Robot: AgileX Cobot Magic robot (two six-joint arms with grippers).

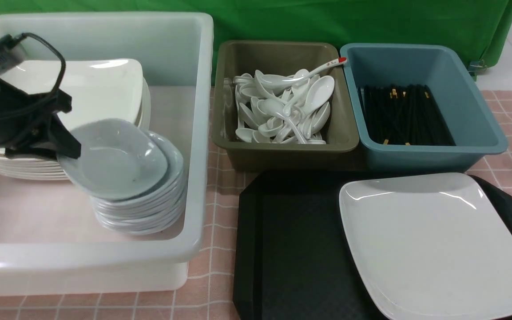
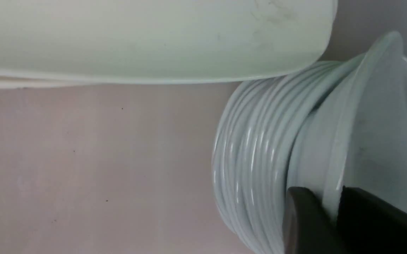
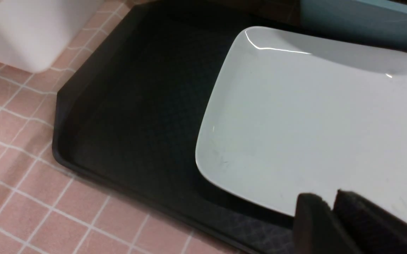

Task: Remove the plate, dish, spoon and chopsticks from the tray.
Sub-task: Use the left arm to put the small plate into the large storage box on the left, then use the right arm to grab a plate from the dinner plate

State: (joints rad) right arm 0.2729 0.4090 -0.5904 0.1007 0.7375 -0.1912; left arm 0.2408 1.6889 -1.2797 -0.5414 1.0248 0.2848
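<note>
My left gripper (image 1: 67, 151) is shut on the rim of the pale bluish dish (image 1: 118, 160), which sits tilted on top of a stack of like dishes (image 1: 144, 209) in the white tub (image 1: 202, 133). In the left wrist view the dish's rim (image 2: 332, 197) sits between my fingers. The white square plate (image 1: 429, 240) lies on the right part of the black tray (image 1: 291, 249). My right gripper (image 3: 332, 203) is part open above the plate; it is out of the front view. The red-marked spoon (image 1: 327, 66) lies in the olive tub. Black chopsticks (image 1: 402, 115) lie in the blue tub.
A stack of large square plates (image 1: 105, 84) stands in the white tub behind my left gripper. The olive tub (image 1: 282, 151) holds several white spoons. The blue tub (image 1: 482, 133) stands behind the tray. The left half of the tray is bare. Pink checked cloth covers the table.
</note>
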